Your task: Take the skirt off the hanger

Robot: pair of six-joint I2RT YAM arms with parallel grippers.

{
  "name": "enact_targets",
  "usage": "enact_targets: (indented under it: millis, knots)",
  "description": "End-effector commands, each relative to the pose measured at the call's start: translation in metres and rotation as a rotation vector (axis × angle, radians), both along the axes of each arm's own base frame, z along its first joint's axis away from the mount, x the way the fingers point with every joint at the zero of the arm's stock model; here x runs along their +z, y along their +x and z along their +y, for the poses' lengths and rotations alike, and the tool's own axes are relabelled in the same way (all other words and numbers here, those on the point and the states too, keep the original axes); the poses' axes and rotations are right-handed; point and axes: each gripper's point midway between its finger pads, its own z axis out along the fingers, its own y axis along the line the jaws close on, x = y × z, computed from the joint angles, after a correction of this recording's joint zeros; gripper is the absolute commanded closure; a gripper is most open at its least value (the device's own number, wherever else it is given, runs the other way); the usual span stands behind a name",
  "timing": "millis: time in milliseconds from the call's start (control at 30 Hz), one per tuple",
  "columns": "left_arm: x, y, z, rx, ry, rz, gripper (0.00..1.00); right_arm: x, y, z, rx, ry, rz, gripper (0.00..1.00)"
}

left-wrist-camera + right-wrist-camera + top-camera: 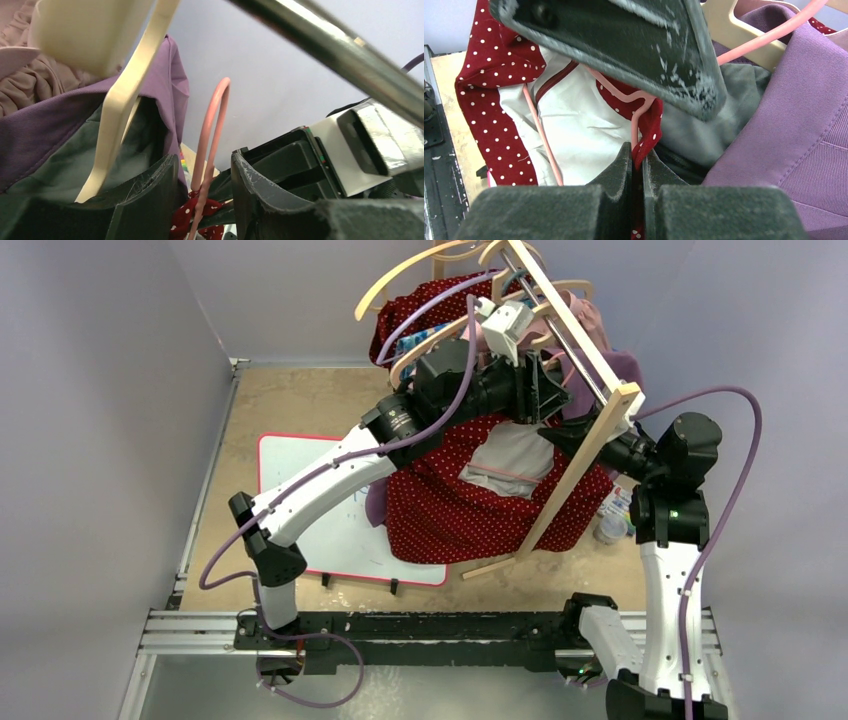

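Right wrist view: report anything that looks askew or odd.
The red polka-dot skirt hangs crooked on the pink hanger: its waist gapes, white lining exposed, one edge pinched in the shut right gripper.

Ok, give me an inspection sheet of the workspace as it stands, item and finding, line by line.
Surface: tan table, partly covered by a whiteboard.
Job's things: red polka-dot skirt on a pink hanger, at the wooden rack.
Clutter: purple garment and other hangers on the rack; small containers at the table's right.
Grippers: left gripper open, fingers either side of the hanger's hook; right gripper shut on the skirt's edge.
Cables: a purple cable loops along each arm.
Surroundings: plain grey walls enclose the table.
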Motion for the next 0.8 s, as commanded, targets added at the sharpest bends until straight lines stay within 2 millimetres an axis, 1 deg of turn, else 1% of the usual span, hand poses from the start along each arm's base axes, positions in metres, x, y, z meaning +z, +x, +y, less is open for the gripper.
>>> enact_targets:
  millis: [0,67,100,133,167,233,333,367,400,467,533,567,600,633,700,767]
  knots:
    - [0.022,-0.004,-0.004,-0.006,-0.055,-0.057,0.59,0.034,-0.019,0.007,0.045,-0.019,-0.135,1.00]
    - [0.020,-0.005,-0.007,-0.002,-0.046,-0.065,0.64,0.035,-0.019,0.007,0.042,-0.020,-0.139,1.00]
    - [0.020,-0.005,-0.006,0.007,-0.043,-0.072,0.72,0.035,-0.019,0.007,0.041,-0.019,-0.139,1.00]
    - [0.020,-0.003,-0.005,0.022,-0.042,-0.076,0.88,0.035,-0.019,0.006,0.039,-0.020,-0.140,1.00]
    - [0.020,-0.002,-0.004,0.033,-0.045,-0.077,0.95,0.035,-0.019,0.006,0.038,-0.019,-0.138,1.00]
    - [0.021,0.000,-0.003,0.044,-0.048,-0.085,1.00,0.035,-0.018,0.006,0.031,-0.019,-0.138,1.00]
    - [0.024,0.001,0.001,0.058,-0.049,-0.094,1.00,0.037,-0.013,-0.001,-0.035,-0.015,-0.140,1.00]
    - [0.025,0.000,0.002,0.060,-0.050,-0.100,1.00,0.040,-0.009,-0.008,-0.098,-0.001,-0.134,1.00]
    - [0.026,0.001,0.004,0.064,-0.049,-0.106,1.00,0.043,-0.005,-0.014,-0.157,0.021,-0.123,0.96]
    - [0.031,-0.001,0.008,0.069,-0.058,-0.117,1.00,0.044,-0.001,-0.028,-0.278,0.083,-0.066,0.73]
    - [0.035,-0.001,0.012,0.079,-0.067,-0.125,1.00,0.040,0.003,-0.044,-0.404,0.128,0.001,0.51]
    - [0.036,-0.001,0.014,0.084,-0.072,-0.129,1.00,0.037,0.005,-0.051,-0.466,0.163,0.045,0.43]
    - [0.038,-0.002,0.016,0.089,-0.077,-0.132,1.00,0.031,0.005,-0.057,-0.516,0.191,0.096,0.36]
    - [0.039,-0.001,0.018,0.099,-0.087,-0.137,1.00,0.025,0.005,-0.064,-0.570,0.213,0.149,0.32]
    - [0.041,0.000,0.021,0.114,-0.105,-0.142,1.00,0.016,0.007,-0.085,-0.723,0.266,0.236,0.22]
    - [0.041,0.003,0.024,0.133,-0.111,-0.145,1.00,0.010,0.005,-0.091,-0.771,0.270,0.291,0.19]
